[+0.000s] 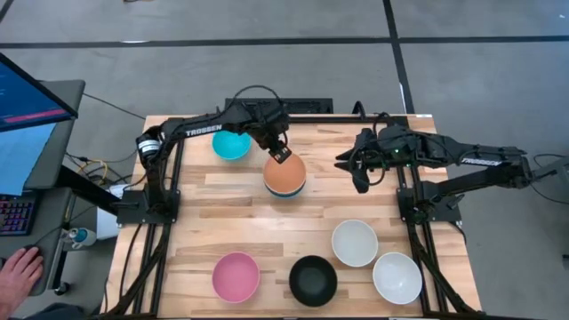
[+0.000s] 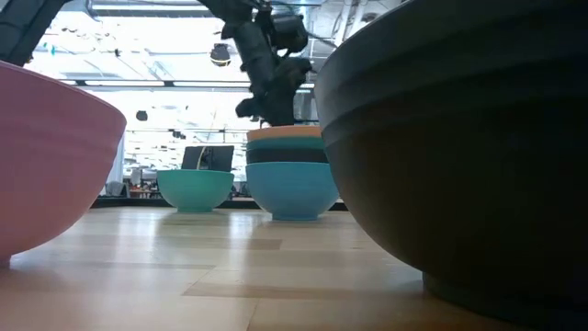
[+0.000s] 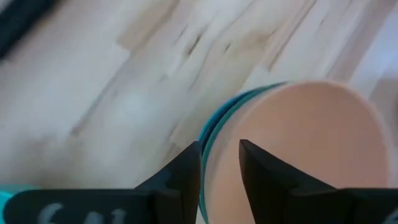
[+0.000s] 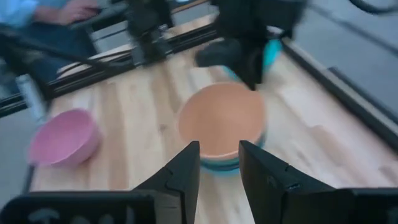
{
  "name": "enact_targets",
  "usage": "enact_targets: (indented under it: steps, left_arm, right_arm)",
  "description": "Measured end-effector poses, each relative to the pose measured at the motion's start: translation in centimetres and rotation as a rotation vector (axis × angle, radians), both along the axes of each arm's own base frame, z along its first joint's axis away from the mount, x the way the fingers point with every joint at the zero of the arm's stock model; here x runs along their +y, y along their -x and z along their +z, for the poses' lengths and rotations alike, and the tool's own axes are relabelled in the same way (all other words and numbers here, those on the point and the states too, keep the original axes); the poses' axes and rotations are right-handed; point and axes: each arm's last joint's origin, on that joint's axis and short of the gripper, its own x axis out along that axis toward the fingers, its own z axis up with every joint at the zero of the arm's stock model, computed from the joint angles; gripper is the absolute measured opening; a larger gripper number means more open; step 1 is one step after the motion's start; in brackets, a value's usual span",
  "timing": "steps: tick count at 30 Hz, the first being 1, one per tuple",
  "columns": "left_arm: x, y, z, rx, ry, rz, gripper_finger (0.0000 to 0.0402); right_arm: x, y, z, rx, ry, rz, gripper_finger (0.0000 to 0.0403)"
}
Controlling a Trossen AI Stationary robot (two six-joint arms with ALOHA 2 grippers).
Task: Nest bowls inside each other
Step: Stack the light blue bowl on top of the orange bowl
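Observation:
An orange bowl (image 1: pixel 284 175) (image 2: pixel 285 133) sits on top of a stack, with a blue bowl (image 2: pixel 292 188) at the bottom and a dark band between them. My left gripper (image 1: pixel 280 154) (image 3: pixel 219 149) is part open above the orange bowl's far-left rim. A cyan bowl (image 1: pixel 231 143) stands alone just left of the stack. Along the near edge stand a pink bowl (image 1: pixel 236 276), a black bowl (image 1: pixel 313 280) and two white bowls (image 1: pixel 355 242) (image 1: pixel 396 277). My right gripper (image 1: pixel 354 171) (image 4: pixel 219 146) hangs part open to the right of the stack, touching nothing. My left gripper pinches nothing; its parted fingers are above the orange bowl's rim (image 3: pixel 210 163) on its far-left side. The fingers come from above, pointing down. The bowl sits level, nested in the stack.
Bare wood lies in the middle of the table between the stack and the near row of bowls. The arms' black frames run along both table sides. A monitor, a keyboard and a person's hand (image 1: pixel 18 271) are off the table's left edge.

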Motion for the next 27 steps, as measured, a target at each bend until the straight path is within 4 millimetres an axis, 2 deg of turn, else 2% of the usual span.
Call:
enact_targets:
  steps: [4, 8, 13, 17, 23, 27]
  left_arm:
    - [0.1, -0.1, 2.6, -0.036, -0.052, -0.042, 0.0100]
    - [-0.3, 1.0, 3.4, 0.087, -0.074, -0.083, 0.0100]
    - [-0.8, 3.3, 2.3, 0.326, 0.016, -0.112, 0.0100]
    - [-0.8, 4.4, 0.4, 0.465, 0.052, -0.128, 0.0100]
    - [0.1, 5.2, -2.3, 0.502, 0.085, -0.088, 0.0100]
    - [0.9, 5.5, -2.8, 0.535, 0.017, -0.056, 0.0100]
  right_arm:
    - [0.1, 0.0, 0.1, -0.004, 0.059, -0.083, 0.0134]
    - [0.9, 0.0, 0.1, -0.005, 0.104, -0.111, 0.0134]
    - [1.7, -0.3, 0.9, -0.094, 0.134, -0.133, 0.0133]
    - [2.6, -1.0, 1.4, -0.165, 0.131, -0.093, 0.0134]
    - [2.9, -2.6, 0.2, -0.101, 0.137, -0.078, 0.0135]
    - [3.2, -4.1, -1.0, -0.052, 0.131, -0.058, 0.0133]
